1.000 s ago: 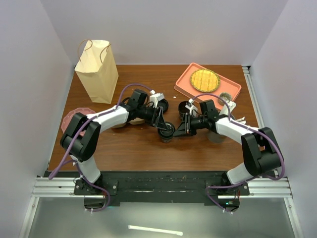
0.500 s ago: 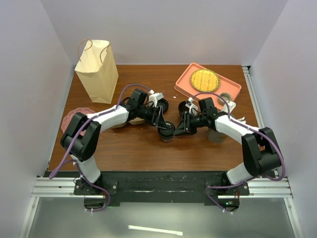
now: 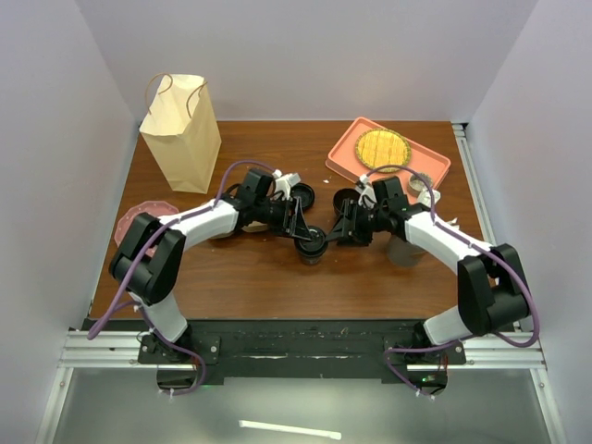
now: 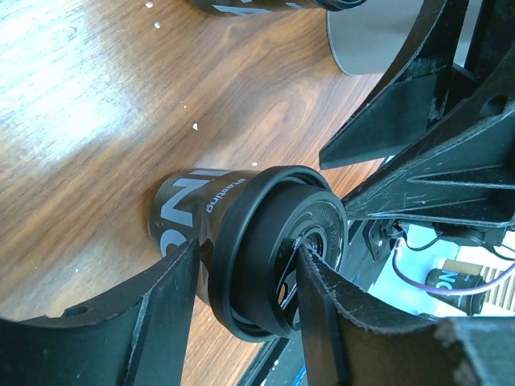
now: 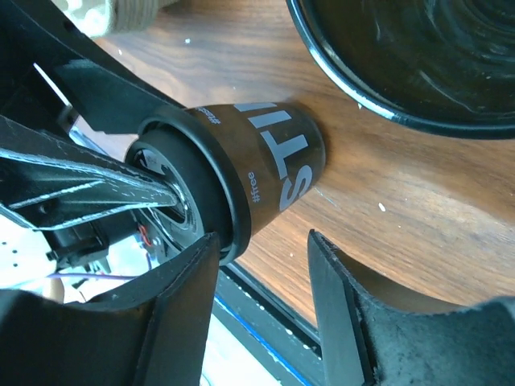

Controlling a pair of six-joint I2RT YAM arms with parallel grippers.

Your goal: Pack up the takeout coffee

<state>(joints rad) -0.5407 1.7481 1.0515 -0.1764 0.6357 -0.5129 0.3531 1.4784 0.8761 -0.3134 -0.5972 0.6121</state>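
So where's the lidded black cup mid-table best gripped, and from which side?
On the takeout coffee, probably the paper wall under the lid, coming level from the left: it stands upright, the wall is round, and the lid's wider rim should stop slipping.

Bright, even light from above. White glare washes the wooden surface up and left of the left claw. The cup inside it looks sharp, and the nearest finger edges blur.

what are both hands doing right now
left hand: closed on the small black lidded paper cup
right hand: open, holding nothing
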